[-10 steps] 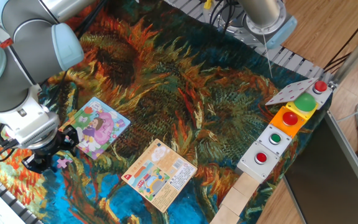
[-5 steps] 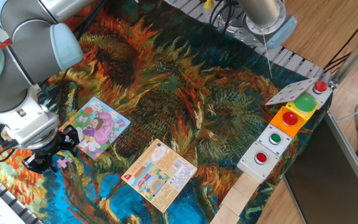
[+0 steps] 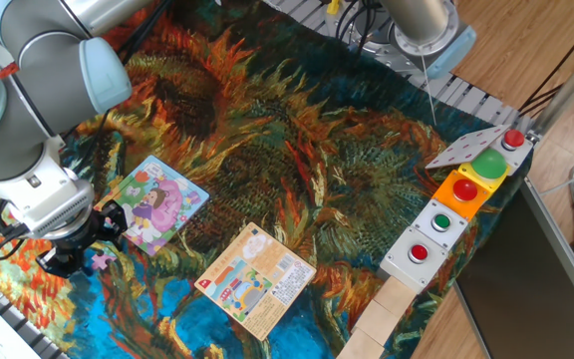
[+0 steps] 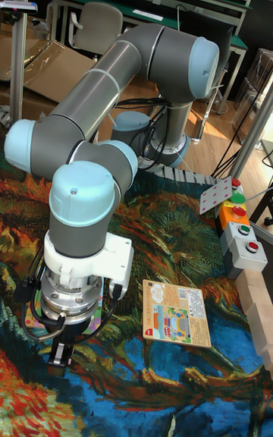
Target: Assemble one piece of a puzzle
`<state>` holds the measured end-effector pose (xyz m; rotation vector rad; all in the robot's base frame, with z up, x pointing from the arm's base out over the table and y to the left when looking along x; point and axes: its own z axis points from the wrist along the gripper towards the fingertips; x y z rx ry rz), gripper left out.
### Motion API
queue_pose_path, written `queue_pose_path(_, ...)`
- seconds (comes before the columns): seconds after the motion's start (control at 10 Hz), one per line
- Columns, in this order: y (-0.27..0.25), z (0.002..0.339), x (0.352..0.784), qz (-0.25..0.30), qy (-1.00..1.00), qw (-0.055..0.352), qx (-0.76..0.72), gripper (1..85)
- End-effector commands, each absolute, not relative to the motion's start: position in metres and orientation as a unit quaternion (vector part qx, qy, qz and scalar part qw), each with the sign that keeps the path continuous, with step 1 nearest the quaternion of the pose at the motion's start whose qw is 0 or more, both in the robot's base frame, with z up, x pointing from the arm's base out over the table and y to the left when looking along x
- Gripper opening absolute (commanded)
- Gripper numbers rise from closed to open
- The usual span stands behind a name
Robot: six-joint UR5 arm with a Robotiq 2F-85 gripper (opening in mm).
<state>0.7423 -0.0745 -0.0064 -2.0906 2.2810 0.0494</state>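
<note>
Gripper low at the lower left of the frame, just beside the loose piece and the puzzle.

In the fixed view, the gripper (image 3: 80, 249) sits at the lower left, under the grey arm (image 3: 38, 70). The piece (image 3: 101, 260) lies on the patterned cloth (image 3: 297, 150) directly at the fingertips; whether the fingers are apart or closed on it cannot be told. The puzzle (image 3: 152, 204) lies flat just right of the gripper. A printed card (image 3: 257, 279) lies further right, near the lower centre. A row of button boxes (image 3: 456, 209) stands at the right edge. In the tall fixed view, the wrist hides the piece and most of the puzzle; the card (image 4: 178, 313) lies right of the gripper (image 4: 61, 353).
</note>
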Motion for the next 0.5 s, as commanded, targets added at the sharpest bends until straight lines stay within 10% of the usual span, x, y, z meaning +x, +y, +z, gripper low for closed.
queue_pose_path(0.0, -0.0741, -0.0049, 0.7439, 0.018, 0.738, 0.029, -0.674, 50.7)
queue_pose_path(0.4, -0.0746, -0.0026, 0.7444, 0.014, 0.738, 0.027, -0.674, 43.7)
